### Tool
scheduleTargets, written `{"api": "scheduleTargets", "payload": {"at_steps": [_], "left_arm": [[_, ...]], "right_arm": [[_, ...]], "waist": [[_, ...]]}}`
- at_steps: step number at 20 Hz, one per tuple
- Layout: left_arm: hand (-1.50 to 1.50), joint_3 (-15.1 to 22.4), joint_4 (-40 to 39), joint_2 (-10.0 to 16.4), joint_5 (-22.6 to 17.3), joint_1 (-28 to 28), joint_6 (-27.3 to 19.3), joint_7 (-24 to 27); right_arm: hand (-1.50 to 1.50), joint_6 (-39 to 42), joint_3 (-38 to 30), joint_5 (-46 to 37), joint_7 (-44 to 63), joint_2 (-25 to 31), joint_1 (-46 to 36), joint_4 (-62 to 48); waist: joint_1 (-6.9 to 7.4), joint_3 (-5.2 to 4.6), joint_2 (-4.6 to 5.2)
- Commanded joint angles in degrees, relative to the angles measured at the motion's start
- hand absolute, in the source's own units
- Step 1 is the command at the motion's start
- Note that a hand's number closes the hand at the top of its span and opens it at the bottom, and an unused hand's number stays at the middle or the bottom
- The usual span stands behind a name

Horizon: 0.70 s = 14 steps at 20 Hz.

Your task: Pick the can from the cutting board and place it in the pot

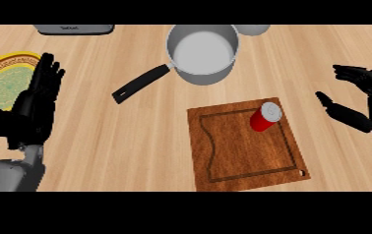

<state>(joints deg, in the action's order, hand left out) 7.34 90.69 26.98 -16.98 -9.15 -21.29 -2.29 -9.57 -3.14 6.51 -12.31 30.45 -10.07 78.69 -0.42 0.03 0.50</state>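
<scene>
A red can (266, 117) with a silver top stands upright on the brown wooden cutting board (243, 154), near the board's far right corner. Beyond the board sits a grey pot (202, 52) with a black handle (141, 84) pointing to the near left; nothing is inside it. My right hand (347, 107) is open at the right edge, thumb and fingers spread, a short way right of the can and not touching it. At the left edge my left hand (35, 102) rests open, fingers up.
A yellow-rimmed patterned plate (15, 75) lies at the far left, partly behind my left hand. A grey appliance (74, 29) sits at the back left. A pale round object (252, 29) stands just behind the pot's right side.
</scene>
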Motion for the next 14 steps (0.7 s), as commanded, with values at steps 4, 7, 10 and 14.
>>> {"api": "scheduleTargets", "payload": {"at_steps": [4,7,10,14], "left_arm": [[0.0,-1.94,0.28,-0.93,-1.94,-2.79,2.24,-5.73],[0.0,-2.56,-0.38,-2.0,-0.87,-5.38,1.2,-8.25],[0.0,-3.03,3.05,-0.87,-0.61,-3.01,1.17,-8.77],[0.0,-1.88,2.55,-2.05,-0.63,-0.52,1.89,-6.51]], "right_arm": [[-1.5,0.5,-4.74,-2.11,-20.79,-1.92,2.61,-7.73],[-1.5,3.67,-4.54,-2.41,-9.1,3.99,4.37,3.86],[-1.5,7.51,-0.27,-4.86,-0.12,6.96,2.84,5.17],[-1.5,13.85,7.2,-8.11,14.55,12.26,-1.21,10.51]], "waist": [[0.43,0.01,-0.44],[-0.18,-0.06,-0.59],[0.32,-0.08,-0.63],[1.44,-0.31,-0.72]]}}
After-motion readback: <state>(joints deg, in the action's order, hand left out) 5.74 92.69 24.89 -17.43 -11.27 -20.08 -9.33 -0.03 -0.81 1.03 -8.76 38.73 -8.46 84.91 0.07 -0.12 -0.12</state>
